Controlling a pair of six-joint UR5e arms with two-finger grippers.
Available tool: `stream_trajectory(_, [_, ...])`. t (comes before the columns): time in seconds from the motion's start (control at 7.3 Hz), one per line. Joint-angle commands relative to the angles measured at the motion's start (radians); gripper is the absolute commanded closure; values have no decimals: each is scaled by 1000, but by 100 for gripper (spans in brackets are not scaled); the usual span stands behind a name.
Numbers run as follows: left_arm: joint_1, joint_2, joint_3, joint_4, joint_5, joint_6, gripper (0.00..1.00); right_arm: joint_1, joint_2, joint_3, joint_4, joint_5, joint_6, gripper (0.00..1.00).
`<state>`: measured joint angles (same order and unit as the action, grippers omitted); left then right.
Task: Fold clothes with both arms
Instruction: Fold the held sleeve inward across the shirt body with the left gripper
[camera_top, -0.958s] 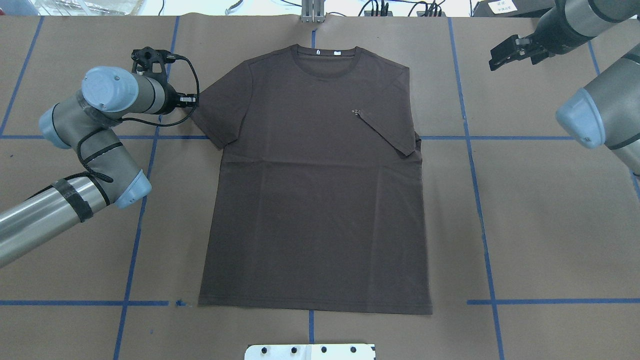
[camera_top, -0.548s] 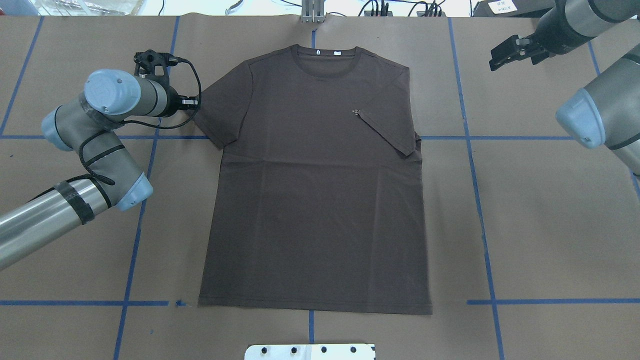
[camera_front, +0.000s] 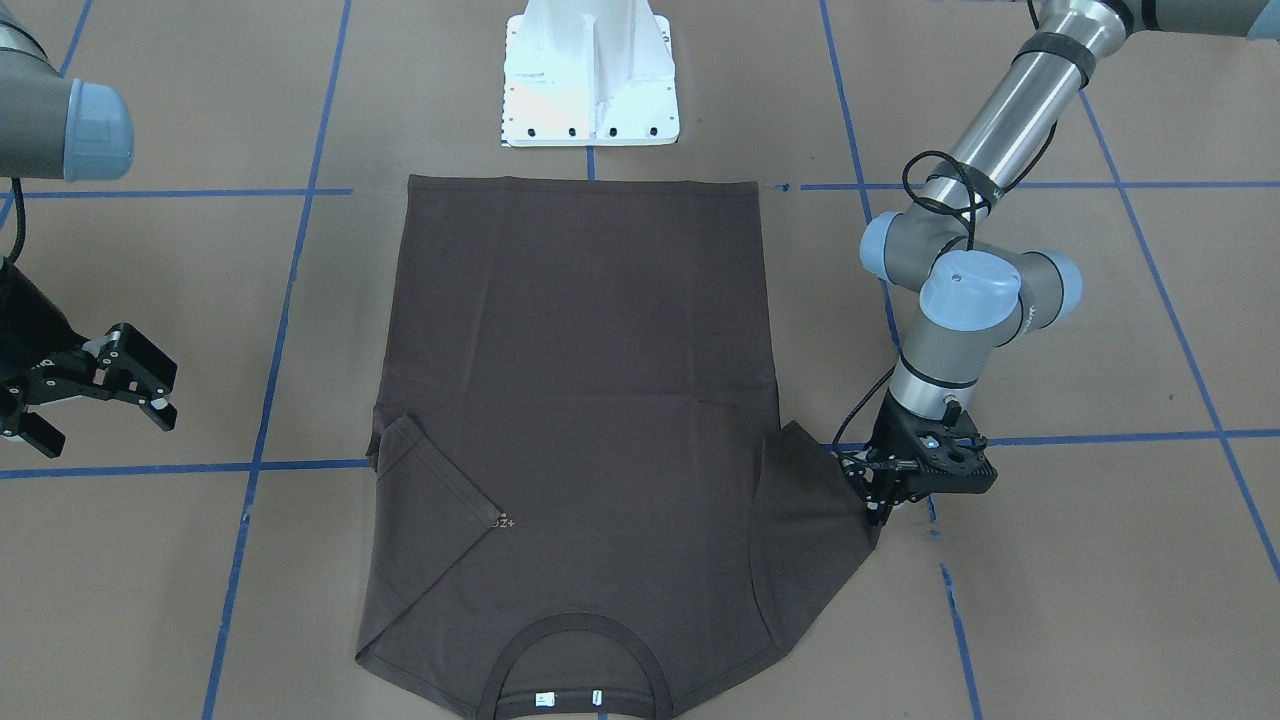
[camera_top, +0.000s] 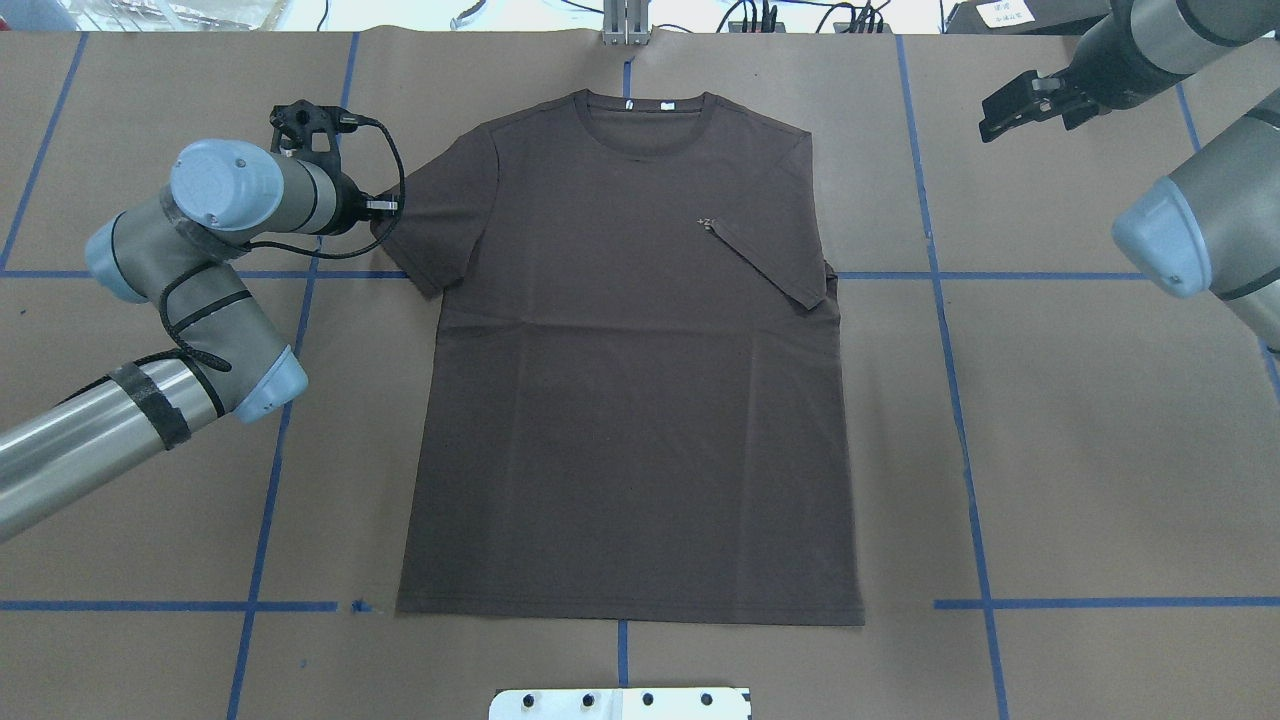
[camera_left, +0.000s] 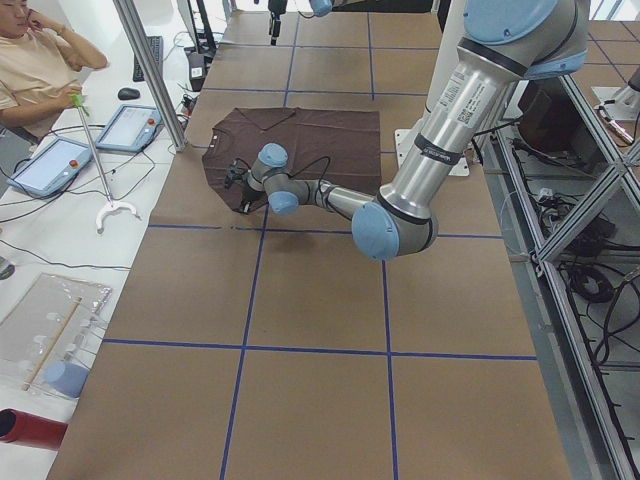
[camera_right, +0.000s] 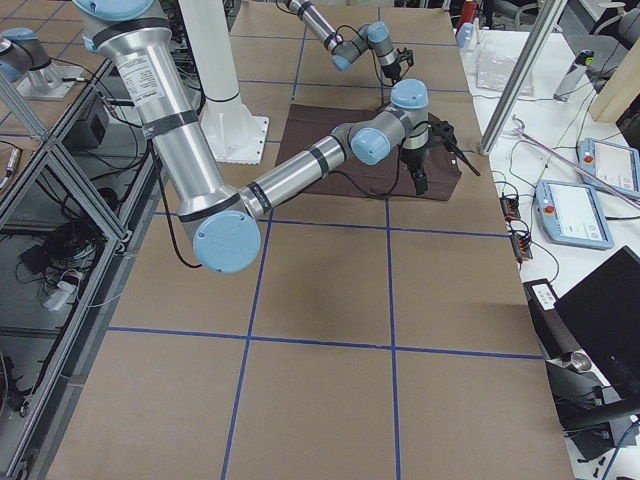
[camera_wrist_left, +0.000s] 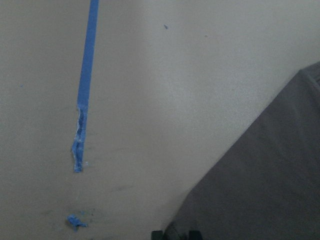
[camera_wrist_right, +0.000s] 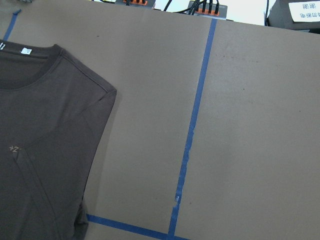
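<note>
One fold done: seen from above behind the robot, the shirt (camera_top: 630, 400) has its 3 o'clock sleeve (camera_top: 770, 265) turned in across the chest, its tip just beside the small logo (camera_top: 708, 222).
Other sleeve (camera_top: 430, 230): at 9 o'clock, spread flat on the worktop (camera_top: 1100, 450), not yet folded.
Shirt: front up, mid-worktop, collar (camera_top: 650, 100) at 12 o'clock, hem (camera_top: 630, 615) at 6 o'clock near the robot's base (camera_top: 620, 703), body at full length.
Left tool (camera_front: 878, 512): down at the spread sleeve's outer edge. Its wrist view shows the tips close together with cloth between, so I take it to be pinching that sleeve.
Right tool (camera_front: 105, 430): jaws spread, holding nothing, off the cloth toward 2 o'clock.
Left to do: early going, I reckon. This sleeve goes in, then the body folds.
</note>
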<state>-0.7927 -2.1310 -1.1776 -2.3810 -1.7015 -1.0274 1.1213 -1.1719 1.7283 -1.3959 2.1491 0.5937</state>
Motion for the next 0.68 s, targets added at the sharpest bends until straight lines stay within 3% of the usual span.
stream_trajectory(0.0, [0,-21,-31,22,-4,-6,100,0,1,-1,0,0,2,0])
stream_trajectory(0.14, [1,-47,-31,29,-7,-55,100,0,1,-1,0,0,2,0])
stream_trajectory(0.55, [42,-234,-62,325,-7,-231,100,0,1,-1,0,0,6,0])
